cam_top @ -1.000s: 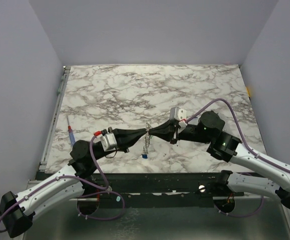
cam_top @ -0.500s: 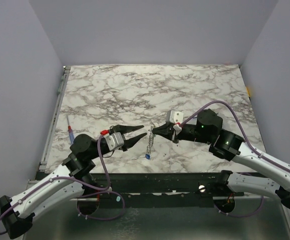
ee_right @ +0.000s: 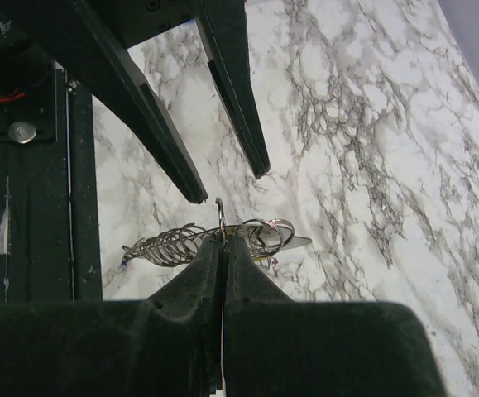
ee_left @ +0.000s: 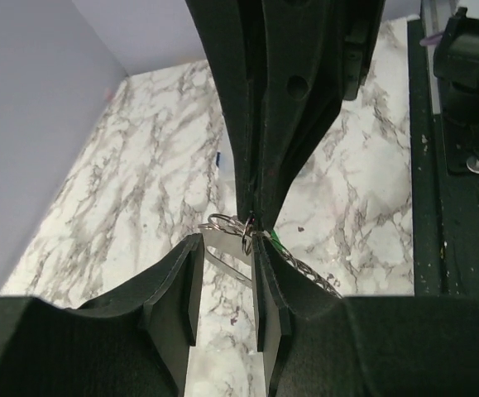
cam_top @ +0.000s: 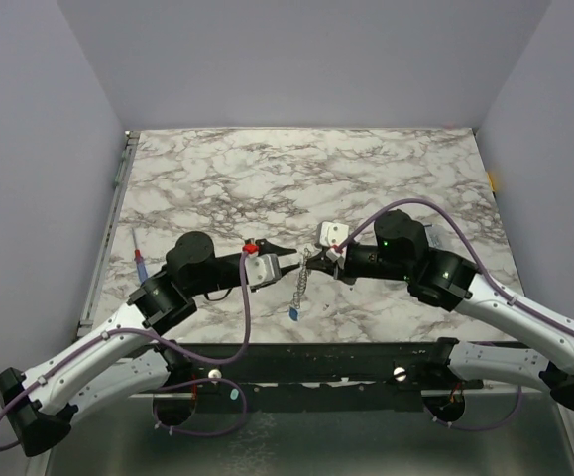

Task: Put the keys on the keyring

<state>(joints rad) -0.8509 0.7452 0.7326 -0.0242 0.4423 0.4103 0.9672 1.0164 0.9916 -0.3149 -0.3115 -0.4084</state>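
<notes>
Above the table's near middle: keyring held for threading

Thin, silvery wire, the keyring (ee_right: 220,219) is pinched by the tightly closed right gripper (cam_top: 314,260). Its fine chain (cam_top: 301,285) dangles a blue-headed key (cam_top: 294,312). The left gripper (cam_top: 288,261) faces it with fingers parted, probably regrasping. Closing on slick wire needs precision.

The left arm (cam_top: 98,352) and the right arm (cam_top: 510,309) are white tubes with fat, round black joints. A thin purple cable (cam_top: 246,315) loops along each one. Each wrist has a small white camera box (cam_top: 332,236). The left wrist has a little red cap (cam_top: 251,246). The left gripper (cam_top: 292,260) and the right gripper (cam_top: 314,260) have long, black, pointy fingers. A tiny green light (cam_top: 387,241) glows on the right arm.
</notes>
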